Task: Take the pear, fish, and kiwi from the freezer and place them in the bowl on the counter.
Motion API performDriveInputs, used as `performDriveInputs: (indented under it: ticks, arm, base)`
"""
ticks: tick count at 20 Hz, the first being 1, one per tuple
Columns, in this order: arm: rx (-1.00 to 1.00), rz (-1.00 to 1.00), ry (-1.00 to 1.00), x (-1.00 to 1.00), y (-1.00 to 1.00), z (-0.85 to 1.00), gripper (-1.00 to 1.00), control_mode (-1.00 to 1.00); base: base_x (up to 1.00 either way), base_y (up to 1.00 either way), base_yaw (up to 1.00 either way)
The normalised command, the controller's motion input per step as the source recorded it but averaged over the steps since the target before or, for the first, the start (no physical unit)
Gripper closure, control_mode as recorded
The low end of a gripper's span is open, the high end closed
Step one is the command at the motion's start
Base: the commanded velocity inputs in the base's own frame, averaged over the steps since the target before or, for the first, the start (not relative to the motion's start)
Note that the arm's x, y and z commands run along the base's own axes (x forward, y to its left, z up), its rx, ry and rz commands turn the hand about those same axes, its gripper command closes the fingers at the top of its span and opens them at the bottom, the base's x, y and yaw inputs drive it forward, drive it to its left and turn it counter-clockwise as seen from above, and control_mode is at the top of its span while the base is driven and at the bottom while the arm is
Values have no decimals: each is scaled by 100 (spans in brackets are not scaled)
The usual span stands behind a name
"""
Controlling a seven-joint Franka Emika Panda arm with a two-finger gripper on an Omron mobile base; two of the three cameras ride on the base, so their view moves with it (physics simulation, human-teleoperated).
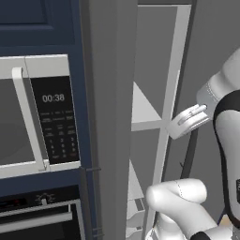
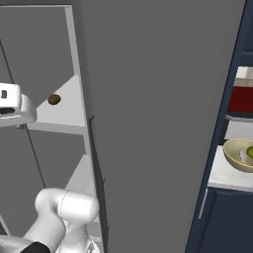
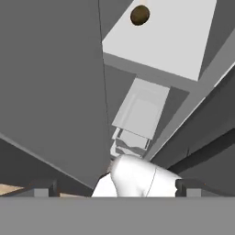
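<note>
Step in hand: the kiwi is the piece still to fetch; the arm is reaching back into the freezer point(image 2: 148, 123) for it.
Kiwi point(image 2: 54, 99): lies alone on a white freezer shelf point(image 2: 66, 111), toward the back corner of that shelf; the hand view has it near the far end of the same shelf point(image 3: 160, 43), well apart from the gripper.
Bowl point(image 2: 236, 157): sits on the counter point(image 2: 222, 178) at the right edge of the right base view, near the counter's front edge; a yellow-green pear point(image 2: 249, 152) and something pale beside it, probably the fish, lie inside.
Progress: by that reading two of the three things are already delivered, one is left.
Gripper point(image 1: 190, 119): fingers spread wide, holding nothing; it hangs at the freezer opening, about level with the shelf edge.
Fingertips: the dark tips point(image 3: 190, 187) show low in the hand view, wide apart, with nothing between them.
Freezer door: stands open; white drawers point(image 3: 137, 112) sit below the shelf.
Next move: carry the hand forward over the shelf toward the back corner, bring the open fingers down on either side of the kiwi, then close.
Risk: the kiwi is small and round, so a nudge from one finger could roll it further back.
Microwave point(image 1: 37, 112): left of the freezer, not part of the job.
</note>
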Motion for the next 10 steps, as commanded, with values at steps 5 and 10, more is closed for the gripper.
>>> performDriveInputs:
  ticks: [5,10]
  arm:
    - [0,7,-1,66,11,0,-100,-100]
    - [0,6,0,57,16,-7,-100,-100]
  base:
    - [0,0,0]
    - [0,0,0]
